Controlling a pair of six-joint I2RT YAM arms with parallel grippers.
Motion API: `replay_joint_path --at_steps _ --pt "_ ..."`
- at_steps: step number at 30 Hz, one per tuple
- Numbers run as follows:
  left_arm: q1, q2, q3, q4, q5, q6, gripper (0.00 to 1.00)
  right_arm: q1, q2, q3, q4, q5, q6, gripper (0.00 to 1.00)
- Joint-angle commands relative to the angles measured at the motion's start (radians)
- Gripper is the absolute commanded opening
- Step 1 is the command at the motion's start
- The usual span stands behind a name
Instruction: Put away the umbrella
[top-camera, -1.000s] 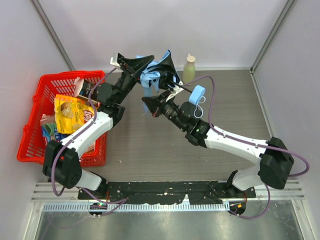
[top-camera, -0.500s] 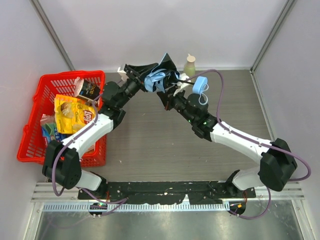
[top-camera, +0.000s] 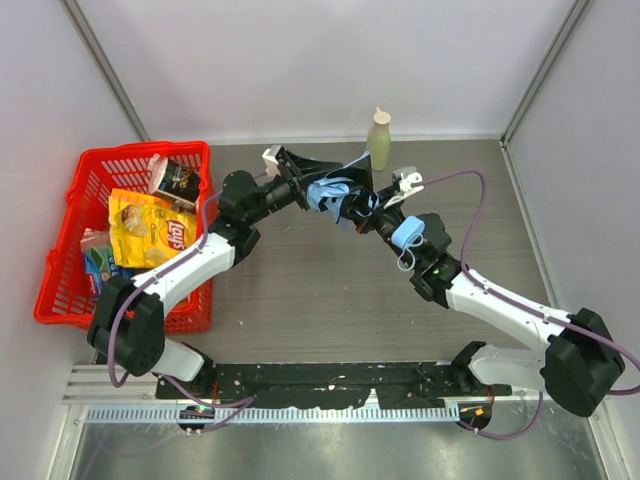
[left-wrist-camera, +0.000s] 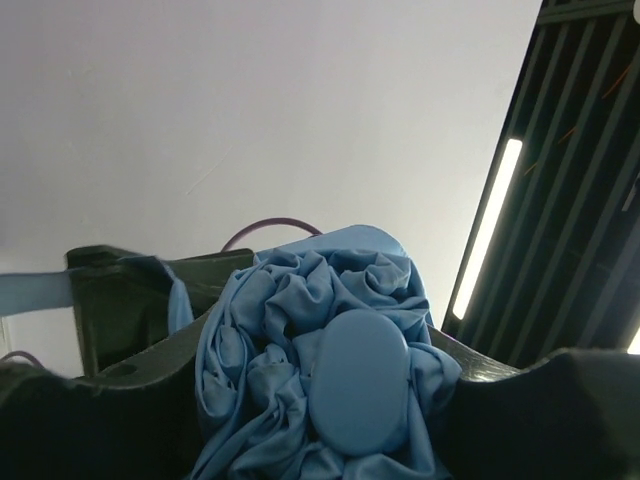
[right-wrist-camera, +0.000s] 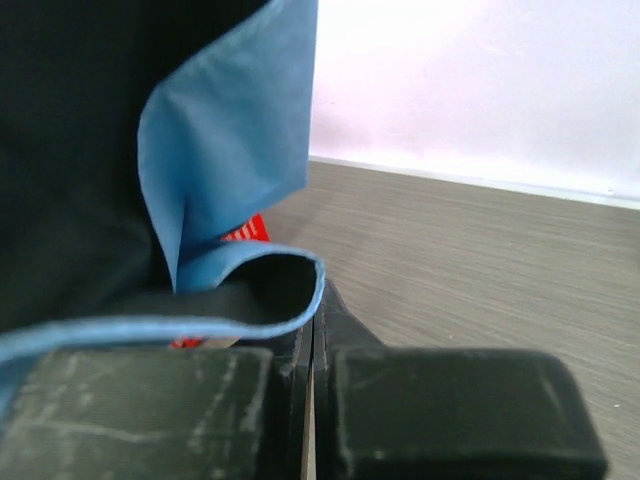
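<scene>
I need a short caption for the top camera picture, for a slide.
The left gripper and right gripper hold a bunched blue umbrella over the table; red basket at left, bottle behind.

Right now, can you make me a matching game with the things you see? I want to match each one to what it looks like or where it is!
Things:
1. umbrella
2. basket
3. bottle
4. chip bag

Descriptions:
A. pale green, standing upright by the back wall
B. yellow, lying on top of the other things in a container
C. sky blue and all scrunched up
D. red, at the left side

Right pairs: 1-C, 2-D, 3-A, 4-B
</scene>
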Motion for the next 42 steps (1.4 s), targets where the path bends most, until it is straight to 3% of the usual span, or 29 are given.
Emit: replay_joint_path --at_steps 1,5,14,22,26,29,34,37,42 --pt "-0.007 -0.040 0.025 0.050 0.112 -0.069 0.00 -0.068 -0.053 0.019 0.021 0.140 -0.076 0.01" --pt "-0.015 -0.067 0.009 -0.103 0.158 0.055 0.00 -0.090 -0.086 0.022 0.044 0.140 -0.137 0.01" --pt "-0.061 -0.103 0.006 -0.496 0.204 0.506 0.00 -0.090 -0.191 -0.122 0.170 0.201 -0.194 0.01" --pt "-0.091 -0.150 -0.100 -0.546 0.149 0.583 0.00 -0.090 -0.280 -0.237 0.225 0.247 -0.243 0.01" --pt "-0.092 -0.155 -0.123 -0.575 0.129 0.595 0.00 -0.090 -0.276 -0.211 0.100 0.279 -0.146 0.01" --pt "-0.092 -0.138 -0.137 -0.537 0.132 0.578 0.00 -0.090 -0.300 -0.284 0.093 0.238 -0.078 0.01" --pt "-0.095 -0.055 -0.114 -0.550 0.106 0.641 0.00 -0.090 -0.337 -0.438 0.055 0.197 -0.052 0.01" --pt "-0.093 0.035 -0.076 -0.544 0.102 0.669 0.00 -0.092 -0.322 -0.446 0.022 0.259 -0.088 0.01" --pt "-0.093 0.179 0.016 -0.587 0.106 0.727 0.00 -0.137 -0.218 -0.453 0.104 0.328 -0.128 0.01"
